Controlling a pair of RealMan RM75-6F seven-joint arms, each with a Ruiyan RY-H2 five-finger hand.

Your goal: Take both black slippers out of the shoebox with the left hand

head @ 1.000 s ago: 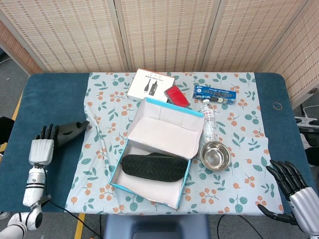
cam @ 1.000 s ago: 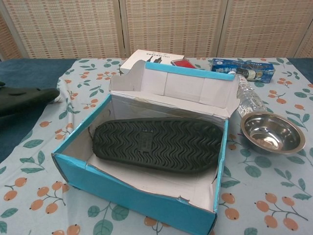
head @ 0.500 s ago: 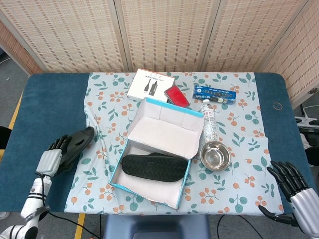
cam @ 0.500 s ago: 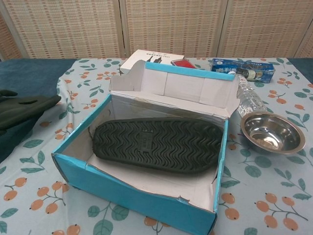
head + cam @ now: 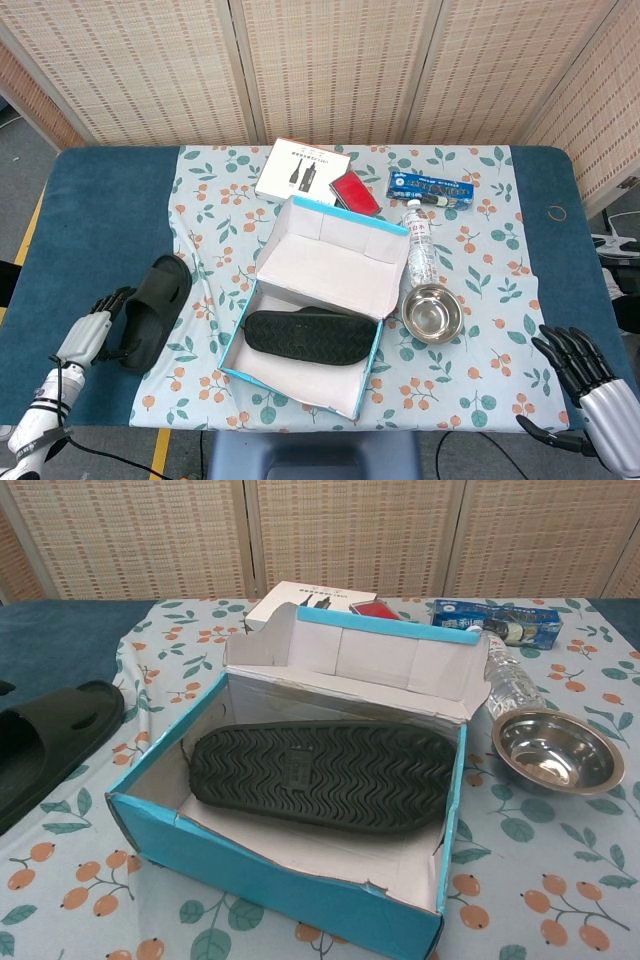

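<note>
One black slipper point(image 5: 157, 308) lies strap up on the table's left side, on the edge of the floral cloth; the chest view shows this slipper point(image 5: 45, 745) at the far left. My left hand point(image 5: 92, 332) is beside it with fingers apart, the fingertips point(image 5: 118, 300) at the slipper's left edge. The other black slipper point(image 5: 305, 336) lies sole up inside the blue shoebox point(image 5: 292, 386), and fills the shoebox point(image 5: 270, 882) floor in the chest view as a ridged sole point(image 5: 320, 775). My right hand point(image 5: 585, 378) hangs open off the table's front right corner, holding nothing.
A steel bowl point(image 5: 433, 313) sits right of the box, with a water bottle point(image 5: 420, 240) lying behind it. At the back are a white carton point(image 5: 301, 170), a red case point(image 5: 355, 192) and a blue packet point(image 5: 432, 186). The box lid point(image 5: 350, 665) is folded open toward the back.
The left hand turned the slipper from a tilted hold and laid it flat, strap up, on the table. The hand has drawn back toward the front edge. The right hand stayed put.
</note>
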